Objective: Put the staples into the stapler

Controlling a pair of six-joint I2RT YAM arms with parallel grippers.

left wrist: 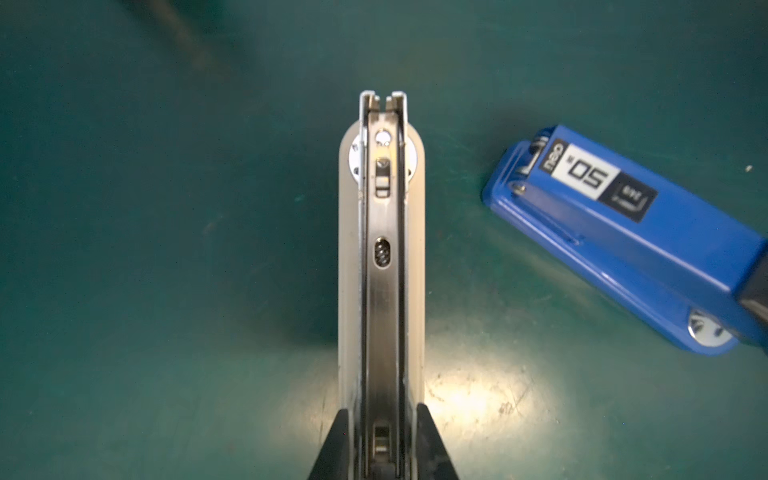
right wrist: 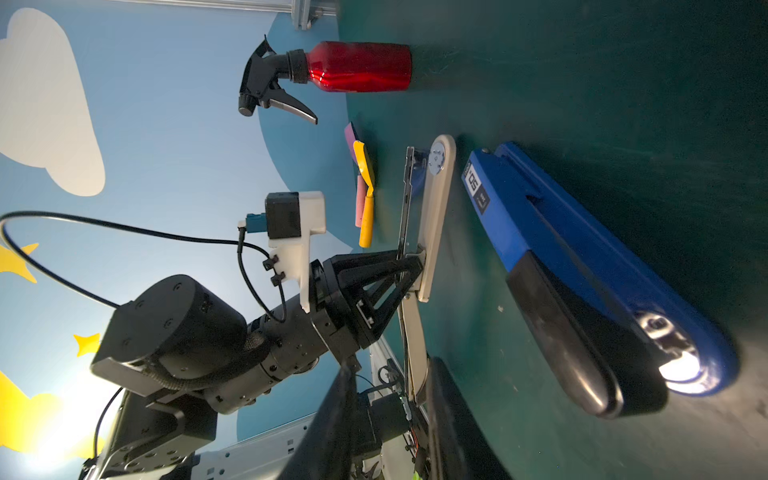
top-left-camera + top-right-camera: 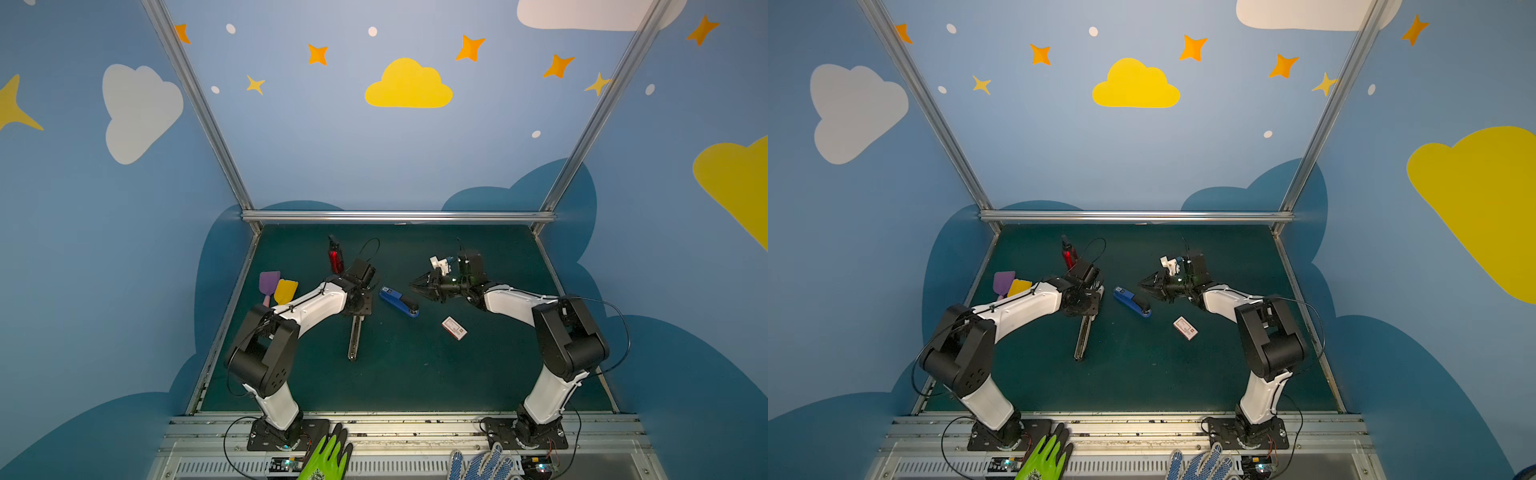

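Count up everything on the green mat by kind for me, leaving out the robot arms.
Staplers: 2, blue stapler, grey stapler
Staple box: 1
Spray bottle: 1
Spatulas: 2, purple spatula, yellow spatula
Total: 6

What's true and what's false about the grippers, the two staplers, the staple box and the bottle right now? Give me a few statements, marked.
1. The left gripper is clamped on the white-and-metal stapler. True.
2. The right gripper holds the staple box. False: the box lies on the mat, and the right gripper's jaws stand apart with nothing between them.
3. The blue stapler lies on the mat, and neither gripper touches it. True.
4. The red spray bottle lies on its side. False: it stands upright near the far edge.
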